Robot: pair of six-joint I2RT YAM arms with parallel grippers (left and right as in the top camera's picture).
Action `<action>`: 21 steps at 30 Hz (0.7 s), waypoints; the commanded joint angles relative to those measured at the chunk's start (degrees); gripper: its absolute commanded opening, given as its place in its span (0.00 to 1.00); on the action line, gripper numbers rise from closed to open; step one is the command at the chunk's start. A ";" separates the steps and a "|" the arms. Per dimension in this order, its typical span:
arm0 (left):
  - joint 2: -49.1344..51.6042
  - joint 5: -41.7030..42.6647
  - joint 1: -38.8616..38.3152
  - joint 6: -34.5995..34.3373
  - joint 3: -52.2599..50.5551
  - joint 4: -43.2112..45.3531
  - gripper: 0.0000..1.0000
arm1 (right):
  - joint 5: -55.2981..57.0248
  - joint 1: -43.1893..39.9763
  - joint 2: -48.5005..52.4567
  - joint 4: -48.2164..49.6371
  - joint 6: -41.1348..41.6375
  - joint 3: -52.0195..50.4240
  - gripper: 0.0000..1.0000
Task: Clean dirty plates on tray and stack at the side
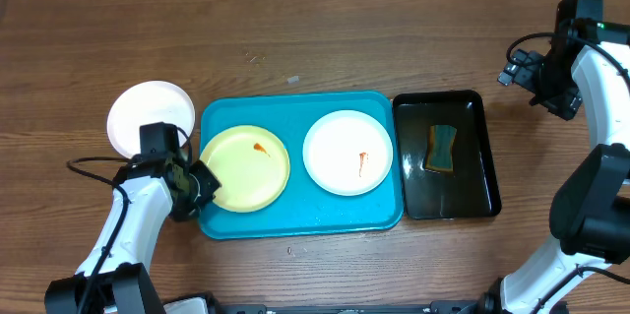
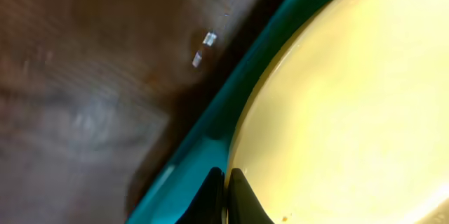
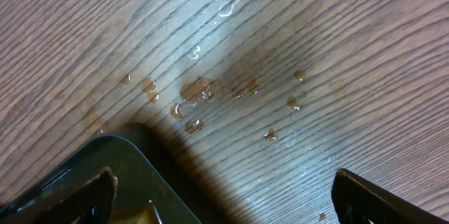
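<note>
Overhead, the left gripper (image 1: 204,184) sits at the tray's (image 1: 295,218) left rim on the yellow plate's (image 1: 246,168) edge. A white plate (image 1: 347,152) lies beside that plate in the tray, and a second white plate (image 1: 150,117) lies on the table (image 1: 325,38) just left of the tray. In the left wrist view, its jaws clamp the yellow plate's rim, tight against the tray wall. In the right wrist view, the right gripper (image 3: 224,203) is spread wide and empty over wet wood by the black tray's (image 3: 123,171) corner.

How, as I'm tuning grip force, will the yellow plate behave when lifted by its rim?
Probably stiff: the yellow plate shows a flat round shape. Likely light, being thin. Pinched at its rim by the left gripper, it may tilt or slip.
</note>
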 commanded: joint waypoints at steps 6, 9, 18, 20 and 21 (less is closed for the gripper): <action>0.37 0.20 -2.08 0.24 -0.46 7.76 0.04 | 0.37 -0.17 -0.17 0.17 0.33 0.92 1.00; 0.94 0.13 -3.48 0.31 -0.46 8.96 0.05 | 0.37 -0.17 -0.17 0.17 0.33 0.92 1.00; 1.36 -2.82 -5.51 1.70 0.35 14.12 0.46 | 0.37 -0.17 -0.17 0.17 0.33 0.92 1.00; 1.36 -2.84 -5.51 3.85 1.95 12.74 0.49 | 0.37 -0.17 -0.17 0.17 0.33 0.92 1.00; 1.36 -2.82 -5.55 5.11 3.61 11.15 0.51 | 0.37 -0.17 -0.17 0.17 0.33 0.92 1.00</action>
